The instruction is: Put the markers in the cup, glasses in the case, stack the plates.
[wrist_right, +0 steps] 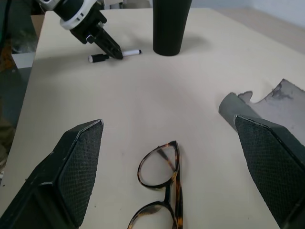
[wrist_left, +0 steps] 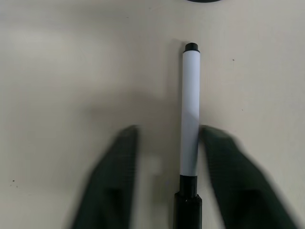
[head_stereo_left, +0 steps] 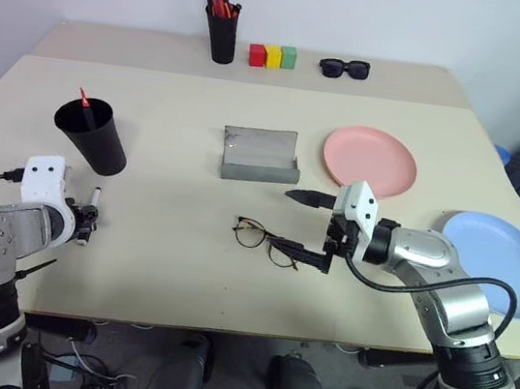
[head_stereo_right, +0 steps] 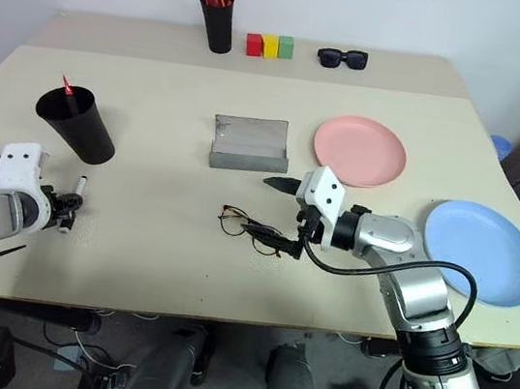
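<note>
A black and white marker (wrist_left: pixel 190 105) lies flat on the table beside the black cup (head_stereo_left: pixel 93 135). A red marker (head_stereo_left: pixel 84 96) stands inside the cup. My left gripper (wrist_left: pixel 169 133) is lowered over the lying marker, one finger close against it and the other still a gap away. The wire-rimmed glasses (head_stereo_left: pixel 259 236) lie folded near the table's front, in front of the open grey case (head_stereo_left: pixel 261 156). My right gripper (head_stereo_left: pixel 285 220) hovers just above them, open wide. The pink plate (head_stereo_left: pixel 370 160) and the blue plate (head_stereo_left: pixel 501 255) lie apart on the right.
At the back stand a black pen holder (head_stereo_left: pixel 221 27) with orange-capped pens, three coloured blocks (head_stereo_left: pixel 273 56) and black sunglasses (head_stereo_left: pixel 344 67). The blue plate lies close to the table's right edge.
</note>
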`<state>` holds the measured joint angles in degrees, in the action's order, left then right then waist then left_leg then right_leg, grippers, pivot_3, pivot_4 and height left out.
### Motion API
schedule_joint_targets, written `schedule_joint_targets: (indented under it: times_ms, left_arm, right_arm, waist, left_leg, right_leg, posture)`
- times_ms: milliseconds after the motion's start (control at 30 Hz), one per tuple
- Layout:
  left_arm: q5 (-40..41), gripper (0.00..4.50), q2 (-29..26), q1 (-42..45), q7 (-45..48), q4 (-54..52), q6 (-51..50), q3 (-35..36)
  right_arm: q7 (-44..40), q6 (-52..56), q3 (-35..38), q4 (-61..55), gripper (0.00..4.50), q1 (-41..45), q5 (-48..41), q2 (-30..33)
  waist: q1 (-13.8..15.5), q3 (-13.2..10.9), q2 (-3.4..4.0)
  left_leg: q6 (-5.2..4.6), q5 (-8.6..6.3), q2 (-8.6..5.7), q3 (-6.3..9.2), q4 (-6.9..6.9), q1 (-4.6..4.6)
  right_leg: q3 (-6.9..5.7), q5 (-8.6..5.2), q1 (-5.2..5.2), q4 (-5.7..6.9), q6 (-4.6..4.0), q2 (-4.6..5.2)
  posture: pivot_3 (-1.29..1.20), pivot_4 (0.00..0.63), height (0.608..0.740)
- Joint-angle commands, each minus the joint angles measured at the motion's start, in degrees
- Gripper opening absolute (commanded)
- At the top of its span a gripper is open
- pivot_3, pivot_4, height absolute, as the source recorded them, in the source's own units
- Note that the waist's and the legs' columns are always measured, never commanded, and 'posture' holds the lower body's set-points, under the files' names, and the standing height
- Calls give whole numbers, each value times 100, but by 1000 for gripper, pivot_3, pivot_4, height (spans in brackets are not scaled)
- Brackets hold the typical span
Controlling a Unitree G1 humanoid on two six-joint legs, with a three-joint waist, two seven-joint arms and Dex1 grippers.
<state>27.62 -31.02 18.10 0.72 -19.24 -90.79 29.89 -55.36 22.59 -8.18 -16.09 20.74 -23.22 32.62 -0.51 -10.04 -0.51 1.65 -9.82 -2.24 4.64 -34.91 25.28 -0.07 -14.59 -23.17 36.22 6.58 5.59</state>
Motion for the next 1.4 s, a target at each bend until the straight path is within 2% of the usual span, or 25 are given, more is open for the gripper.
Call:
schedule_joint_targets:
  times_ms: [33, 133, 200, 267, 400, 467, 600, 733, 1000, 1367, 1400]
  left_arm:
    - [-56, 146, 26, -45, 86, 96, -171, -241]
    - [-64, 61, -45, -65, 325, -166, 63, -323]
    - [7, 61, -482, -555, 1117, -984, 1296, -864]
    - [21, 61, -720, -914, 1601, -1495, 2074, -1192]
    - [-310, 61, -533, -1054, 1879, -1731, 3652, -1332]
    - [-496, 61, -324, -886, 1753, -1608, 4289, -1322]
    - [-1102, 61, 339, 88, 817, -765, 5652, -1086]
    - [-2203, 61, 384, 836, -66, 260, 6978, -1244]
    - [-2688, 61, 555, 1270, -844, 1692, 8023, -1042]
    - [-2800, 61, 741, 1088, -1131, 1940, 8194, -1022]
    - [-2813, 417, 752, 1077, -1151, 1939, 8192, -1026]
  right_arm:
    - [-11, -68, 51, -307, 4500, 1, -18, 48]
    - [1, -67, 53, -302, 4500, 3, -14, 34]
    - [-13, -93, 45, -253, 4500, 24, -5, 21]
    - [-29, -128, 33, -197, 4500, 48, 11, 5]
    - [8, -243, -4, -53, 4500, 157, 86, -126]
    - [108, -333, 0, 44, 4500, 236, 153, -231]
    - [799, -756, 22, 544, 4500, 586, 661, -713]
    - [1249, -966, -11, 780, 4500, 732, 930, -1124]
    - [1543, -773, 22, 487, 4500, 761, 796, -1511]
    - [1553, -523, 102, 179, 4500, 643, 547, -1464]
    - [1540, -512, 92, 167, 4500, 629, 538, -1450]
  waist:
    - [-2, 1, 1]
    - [8, 1, 2]
    - [-3, 0, -1]
    - [-5, -3, -4]
    - [14, -3, -4]
    - [9, -3, -3]
    - [23, -4, -7]
    - [27, -4, -7]
    - [-12, -4, -6]
    - [-14, -4, -7]
    - [-14, -4, -7]
  left_leg:
    - [0, 0, 1, 0, 0, 0]
    - [8, -5, 3, 0, 1, 0]
    - [9, -6, 5, 1, 1, 1]
    - [13, -8, 9, -10, 10, 8]
    - [15, -10, 6, -16, 16, 9]
    - [15, -10, 7, -16, 17, 9]
    - [13, -8, 7, -13, 15, 10]
    - [-2, 3, -11, -17, 14, 9]
    - [-3, 4, -11, -28, 17, 7]
    - [-3, 4, -12, -26, 12, 6]
    - [-3, 4, -12, -26, 12, 6]
  right_leg:
    - [1, 0, 0, 0, 0, 0]
    - [1, -1, 0, 0, -1, 2]
    - [1, -1, -1, -2, -1, 5]
    - [10, 0, -9, -14, -5, 13]
    - [13, -3, -15, -19, -11, 29]
    - [13, -2, -15, -22, -13, 31]
    - [8, -1, -15, -20, -14, 21]
    - [9, 3, -12, -19, -9, 10]
    - [5, 23, -16, -5, 28, -3]
    - [4, 25, -11, -3, 31, -3]
    - [4, 25, -11, -2, 31, -3]
  posture:
    - [0, 150, 740]
    - [0, 150, 740]
    - [0, 150, 740]
    - [0, 150, 740]
    - [0, 150, 740]
    - [0, 150, 740]
    - [0, 150, 740]
    - [0, 150, 740]
    - [0, 150, 740]
    - [0, 150, 740]
    - [0, 150, 740]
